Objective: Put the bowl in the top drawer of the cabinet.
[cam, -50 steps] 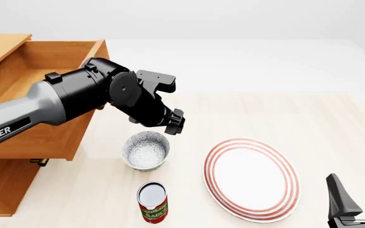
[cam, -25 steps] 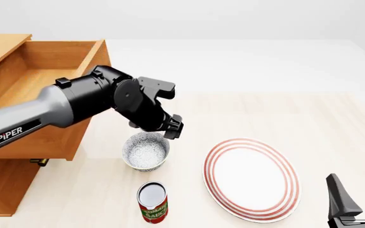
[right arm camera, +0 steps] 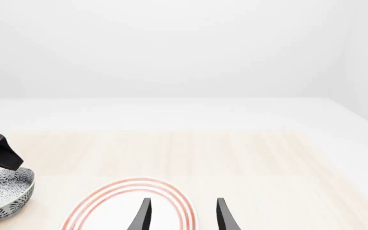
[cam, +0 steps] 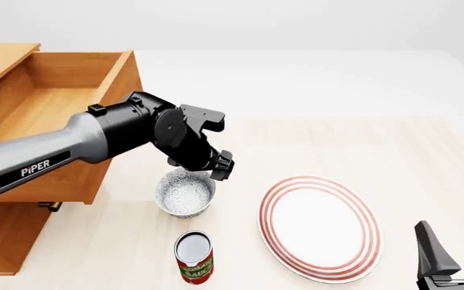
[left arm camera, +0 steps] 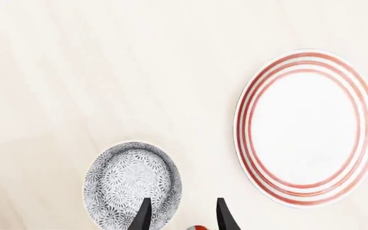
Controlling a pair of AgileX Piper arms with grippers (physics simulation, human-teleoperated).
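While the bowl (cam: pixel 185 192) sits just beneath them, the left arm's fingers (left arm camera: pixel 149 218) (spread apart, empty) are shown straddling its rim.

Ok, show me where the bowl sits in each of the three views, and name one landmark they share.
Front view: the bowl stands on the table below the left hand, left of the plate.
Left wrist view: it lies low in the picture, one finger over its rim.
Right wrist view: it is cut by the picture's left edge.
Shared landmark: the red-ringed plate, beside the bowl in all three.
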